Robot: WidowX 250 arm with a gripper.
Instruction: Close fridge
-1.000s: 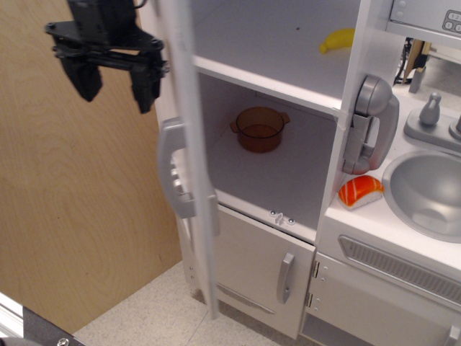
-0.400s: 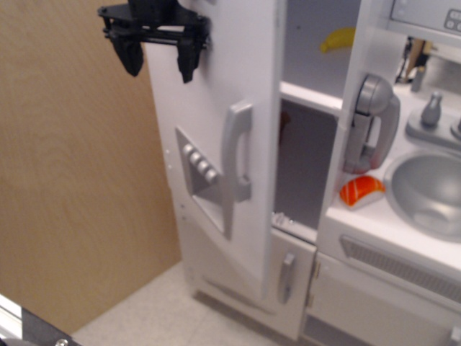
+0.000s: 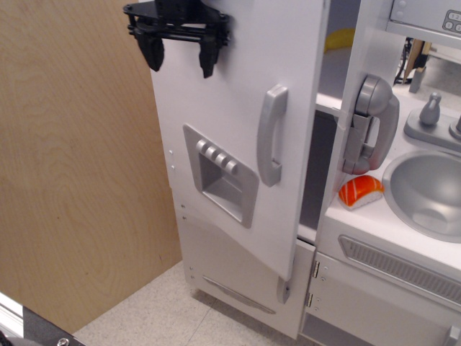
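Jaws apart, 1 fridge door

Fridge as landmark: door ajar in front of its opening, gap at door's right edge. Gripper before door's upper left. Phone on fridge's right side; sushi and sink further right.
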